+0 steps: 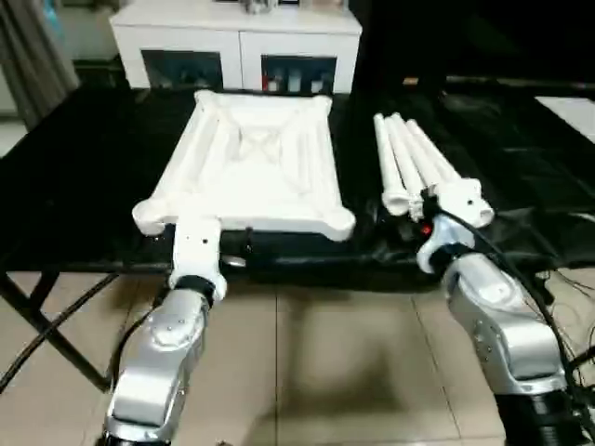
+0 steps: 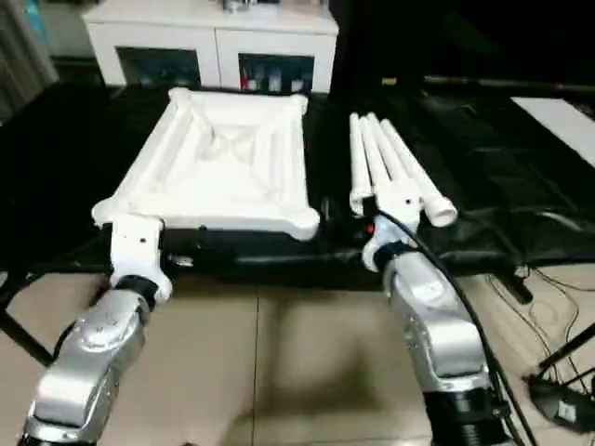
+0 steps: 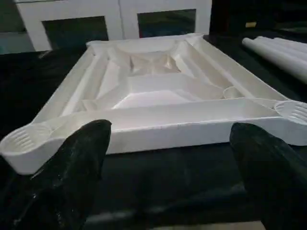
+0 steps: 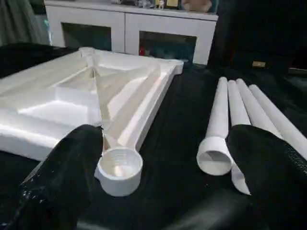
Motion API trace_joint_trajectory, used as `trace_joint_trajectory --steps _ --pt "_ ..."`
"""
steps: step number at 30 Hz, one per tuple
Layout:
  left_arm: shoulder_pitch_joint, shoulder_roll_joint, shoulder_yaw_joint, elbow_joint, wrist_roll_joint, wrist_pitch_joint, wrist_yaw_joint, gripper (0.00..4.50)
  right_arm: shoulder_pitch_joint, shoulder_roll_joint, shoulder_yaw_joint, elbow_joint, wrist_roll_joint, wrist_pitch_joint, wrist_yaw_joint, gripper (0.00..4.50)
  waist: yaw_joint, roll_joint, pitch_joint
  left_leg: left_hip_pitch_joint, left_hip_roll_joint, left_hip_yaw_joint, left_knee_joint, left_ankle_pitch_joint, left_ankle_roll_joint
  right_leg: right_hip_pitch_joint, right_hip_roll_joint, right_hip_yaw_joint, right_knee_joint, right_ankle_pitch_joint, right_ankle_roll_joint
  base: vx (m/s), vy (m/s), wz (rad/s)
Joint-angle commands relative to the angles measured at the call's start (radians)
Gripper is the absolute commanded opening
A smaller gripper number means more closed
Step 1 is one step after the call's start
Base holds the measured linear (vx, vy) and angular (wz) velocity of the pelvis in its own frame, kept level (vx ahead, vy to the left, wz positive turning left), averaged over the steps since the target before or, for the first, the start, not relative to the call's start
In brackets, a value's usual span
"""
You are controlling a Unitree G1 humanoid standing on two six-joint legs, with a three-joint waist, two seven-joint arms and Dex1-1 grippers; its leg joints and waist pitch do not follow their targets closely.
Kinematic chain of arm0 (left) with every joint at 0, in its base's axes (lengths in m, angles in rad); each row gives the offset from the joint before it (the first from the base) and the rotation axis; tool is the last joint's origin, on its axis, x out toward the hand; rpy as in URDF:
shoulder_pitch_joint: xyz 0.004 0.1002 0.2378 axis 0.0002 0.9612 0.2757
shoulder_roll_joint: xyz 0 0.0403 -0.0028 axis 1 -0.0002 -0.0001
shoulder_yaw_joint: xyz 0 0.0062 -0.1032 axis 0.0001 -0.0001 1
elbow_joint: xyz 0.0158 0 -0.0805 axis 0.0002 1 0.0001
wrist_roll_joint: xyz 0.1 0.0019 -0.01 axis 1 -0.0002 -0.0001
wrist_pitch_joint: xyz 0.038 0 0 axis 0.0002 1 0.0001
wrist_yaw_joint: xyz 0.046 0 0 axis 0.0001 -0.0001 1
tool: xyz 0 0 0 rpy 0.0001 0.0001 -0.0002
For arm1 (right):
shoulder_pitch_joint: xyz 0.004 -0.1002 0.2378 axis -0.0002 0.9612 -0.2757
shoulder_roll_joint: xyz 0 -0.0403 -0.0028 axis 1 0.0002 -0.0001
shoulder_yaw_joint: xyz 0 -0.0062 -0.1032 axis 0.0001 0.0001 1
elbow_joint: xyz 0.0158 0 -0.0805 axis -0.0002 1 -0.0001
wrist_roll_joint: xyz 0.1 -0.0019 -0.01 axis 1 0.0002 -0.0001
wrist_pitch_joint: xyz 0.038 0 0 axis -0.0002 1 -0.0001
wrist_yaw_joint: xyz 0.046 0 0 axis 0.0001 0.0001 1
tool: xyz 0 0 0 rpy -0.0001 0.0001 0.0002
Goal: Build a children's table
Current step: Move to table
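The white table top (image 1: 251, 167) lies upside down on the black table, its X-ribbed underside facing up and round sockets at the corners. Several white tapered legs (image 1: 414, 163) lie side by side to its right. My left gripper (image 3: 168, 167) is open just in front of the top's near edge, between the near-left socket (image 3: 26, 139) and the near-right socket (image 3: 292, 110). My right gripper (image 4: 168, 177) is also open and holds nothing. It sits in front of the gap between the near-right socket (image 4: 120, 170) and the flared leg ends (image 4: 215, 160).
A white cabinet (image 1: 237, 42) with glass doors stands behind the black table (image 1: 74, 186). Tiled floor (image 1: 316, 362) lies below my forearms. Cables (image 2: 558, 372) trail on the floor at the right. A white sheet (image 1: 576, 111) rests at the table's far right.
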Motion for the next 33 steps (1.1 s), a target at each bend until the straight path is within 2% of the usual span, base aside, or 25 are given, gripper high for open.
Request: trace_joint_trajectory --steps 1,2,5,8,9,10,11,13,14,15,16,17,19,20,22,23,24,25,26,27,29,30,31,32,33 --pt "-0.001 0.013 0.010 -0.022 0.002 0.018 -0.018 4.43 -0.006 0.001 0.010 0.000 -0.029 0.003 -0.011 4.50 0.013 0.016 -0.053 0.024 0.118 -0.044 -0.087 -0.121 0.071 0.036 -0.117 0.078 -0.144 -0.342 0.066 -0.093 -0.061 0.16" --pt "-0.004 0.021 0.002 -0.030 0.012 0.024 -0.026 4.43 0.001 0.004 0.010 0.002 -0.029 -0.001 -0.007 4.50 0.006 0.020 -0.047 0.032 0.159 -0.049 -0.112 -0.169 0.076 0.036 -0.134 0.071 -0.133 -0.215 0.011 -0.093 -0.061 0.16" --pt "-0.005 0.028 -0.002 -0.047 0.012 0.028 -0.041 4.43 0.014 0.024 0.001 -0.007 -0.007 -0.001 -0.002 4.50 0.022 0.022 -0.029 0.031 0.129 -0.013 -0.107 -0.244 0.007 0.034 -0.155 0.072 -0.162 -0.379 -0.033 -0.022 -0.009 0.04" --pt "-0.006 0.031 0.007 -0.048 0.005 0.009 -0.052 4.43 0.014 0.045 -0.006 -0.012 0.013 0.011 -0.002 4.50 0.020 0.026 -0.023 0.038 0.134 -0.016 -0.116 -0.286 -0.021 0.030 -0.150 0.065 -0.167 -0.450 -0.013 -0.017 0.014 -0.01" --pt "-0.006 0.032 0.008 -0.048 0.004 0.006 -0.053 4.43 0.013 0.049 -0.007 -0.013 0.014 0.008 -0.001 4.50 0.018 0.044 -0.028 0.147 0.142 0.029 -0.077 -0.370 -0.116 -0.047 -0.084 0.077 -0.200 -0.512 0.059 0.000 0.000 0.00" --pt "-0.006 0.034 0.009 -0.048 0.002 0.005 -0.055 4.43 0.012 0.050 -0.006 -0.013 0.011 0.007 -0.001 4.50 0.004 0.040 -0.016 0.151 0.144 0.028 -0.091 -0.425 -0.121 -0.047 -0.066 0.058 -0.189 -0.510 0.072 -0.006 0.040 -0.37" --pt "-0.004 0.035 0.012 -0.049 0.001 0.003 -0.059 4.43 0.010 0.052 -0.008 -0.013 0.007 0.005 -0.004 4.50 0.005 0.051 -0.011 0.179 0.192 0.019 -0.125 -0.565 -0.120 -0.058 -0.059 0.035 -0.148 -0.492 0.083 0.015 0.021 -0.29" --pt "0.001 0.037 0.015 -0.050 0.000 0.000 -0.064 4.43 0.007 0.057 -0.014 -0.011 0.007 0.003 -0.010 4.50 0.024 0.050 -0.003 0.136 0.302 0.039 -0.257 -0.786 -0.111 0.000 -0.085 0.010 0.090 -0.234 0.027 0.016 0.039 -0.65" --pt "0.006 0.038 0.018 -0.051 -0.004 -0.001 -0.067 4.43 0.004 0.055 -0.013 -0.008 0.000 -0.003 -0.009 4.50 0.027 0.019 0.006 0.100 0.253 0.033 -0.260 -0.851 -0.053 0.034 -0.107 0.033 0.092 -0.200 0.022 0.010 0.028 -0.65" --pt "0.010 0.039 0.022 -0.053 -0.005 0.000 -0.069 4.43 -0.001 0.054 -0.013 -0.003 -0.012 -0.011 -0.014 4.50 0.032 0.037 0.002 0.097 0.193 0.057 -0.231 -0.847 -0.049 0.051 -0.115 0.066 0.039 -0.282 0.033 0.000 -0.044 -0.46" --pt "0.014 0.041 0.026 -0.054 -0.007 0.002 -0.072 4.43 -0.008 0.050 -0.010 0.006 -0.028 -0.014 -0.020 4.50 0.018 -0.001 -0.016 0.113 0.122 0.076 -0.149 -0.747 -0.033 0.038 -0.126 0.099 -0.056 -0.461 0.067 0.052 -0.090 -0.38" --pt "0.016 0.041 0.029 -0.055 -0.007 0.004 -0.074 4.43 -0.017 0.047 -0.008 0.017 -0.043 -0.016 -0.025 4.50 0.061 -0.008 -0.038 -0.007 0.052 0.033 0.069 -0.184 0.035 0.128 -0.272 0.201 -0.172 -0.905 0.113 0.052 -0.090 -0.38" --pt "0.014 0.043 0.031 -0.059 -0.004 0.010 -0.074 4.43 -0.023 0.051 -0.012 0.023 -0.035 -0.023 -0.018 4.50 0.051 -0.021 -0.031 -0.070 0.034 0.002 0.096 -0.081 0.043 0.152 -0.234 0.183 -0.147 -0.800 0.087 0.110 -0.089 -0.09" --pt "0.011 0.043 0.034 -0.061 -0.005 0.012 -0.074 4.43 -0.026 0.052 -0.012 0.024 -0.033 -0.025 -0.014 4.50 0.055 -0.016 -0.035 -0.077 0.025 -0.007 0.077 -0.014 0.038 0.151 -0.195 0.161 -0.142 -0.636 0.023 0.172 -0.088 0.10" --pt "0.006 0.045 0.041 -0.061 -0.006 0.013 -0.074 4.43 -0.031 0.055 -0.011 0.027 -0.031 -0.027 -0.011 4.50 0.052 0.018 -0.033 -0.063 0.038 -0.003 -0.004 0.108 0.073 0.148 -0.139 0.104 -0.152 -0.447 -0.100 0.134 -0.016 0.08" --pt "-0.001 0.046 0.049 -0.053 -0.007 0.010 -0.075 4.43 -0.034 0.053 0.001 0.031 -0.041 -0.034 -0.005 4.50 0.050 0.072 -0.047 -0.032 0.072 -0.008 -0.066 0.171 0.071 0.149 -0.103 0.050 -0.141 -0.325 -0.090 0.088 0.014 0.00" --pt "-0.001 0.046 0.049 -0.053 -0.007 0.010 -0.075 4.43 -0.034 0.053 0.001 0.031 -0.041 -0.034 -0.004 4.50 0.011 0.091 -0.036 0.021 0.134 -0.072 -0.129 -0.027 0.110 0.118 -0.042 0.015 -0.085 -0.281 -0.040 0.202 0.066 -0.13" --pt "-0.003 0.047 0.054 -0.048 -0.007 0.007 -0.077 4.43 -0.034 0.049 0.012 0.031 -0.051 -0.039 0.001 4.50 -0.005 0.117 -0.059 0.114 0.177 -0.127 -0.133 -0.058 0.167 0.055 -0.031 0.004 -0.008 -0.234 -0.029 0.232 0.074 -0.06" --pt "-0.009 0.047 0.059 -0.036 -0.005 0.002 -0.080 4.43 -0.030 0.043 0.037 0.022 -0.065 -0.039 0.020 4.50 -0.035 0.098 -0.074 0.177 0.222 -0.185 -0.118 0.033 0.371 -0.038 -0.052 0.033 0.088 -0.162 0.045 0.232 0.074 -0.06" --pt "-0.009 0.047 0.059 -0.036 -0.005 0.002 -0.080 4.43 -0.030 0.043 0.037 0.022 -0.065 -0.039 0.020 4.50 -0.035 0.091 -0.073 0.178 0.216 -0.180 -0.108 0.107 0.421 -0.059 -0.059 0.042 0.100 -0.138 0.082 0.199 0.030 0.05" --pt "-0.013 0.047 0.056 -0.034 -0.001 0.002 -0.082 4.43 -0.027 0.036 0.056 0.012 -0.068 -0.033 0.043 4.50 -0.039 0.069 -0.062 0.150 0.177 -0.143 -0.115 0.218 0.500 -0.081 -0.070 0.059 0.106 -0.052 0.147 0.138 -0.003 -0.07" --pt "-0.015 0.047 0.054 -0.034 0.000 0.003 -0.083 4.43 -0.024 0.033 0.065 0.005 -0.063 -0.028 0.065 4.50 -0.014 0.028 -0.045 0.039 0.046 -0.129 -0.113 0.132 0.476 0.004 -0.077 0.079 -0.003 0.061 0.128 0.086 -0.033 -0.11" --pt "-0.017 0.046 0.053 -0.035 0.000 0.005 -0.082 4.43 -0.020 0.033 0.072 0.000 -0.061 -0.029 0.079 4.50 -0.014 0.004 -0.049 -0.033 -0.028 -0.075 -0.062 0.050 0.396 0.087 -0.116 0.109 -0.064 0.106 0.167 0.038 -0.074 0.30" --pt "-0.017 0.046 0.055 -0.033 -0.001 0.003 -0.083 4.43 -0.017 0.040 0.070 0.001 -0.059 -0.032 0.076 4.50 0.017 -0.006 -0.041 -0.081 -0.001 -0.057 0.098 -0.099 0.197 0.141 -0.312 0.134 -0.171 -0.328 0.216 0.090 -0.098 0.44" --pt "-0.016 0.047 0.056 -0.031 -0.001 0.002 -0.084 4.43 -0.016 0.046 0.067 0.002 -0.058 -0.034 0.071 4.50 0.015 -0.002 -0.049 -0.087 0.001 -0.054 0.103 -0.062 0.130 0.142 -0.291 0.103 -0.161 -0.350 0.211 0.061 -0.075 0.50"
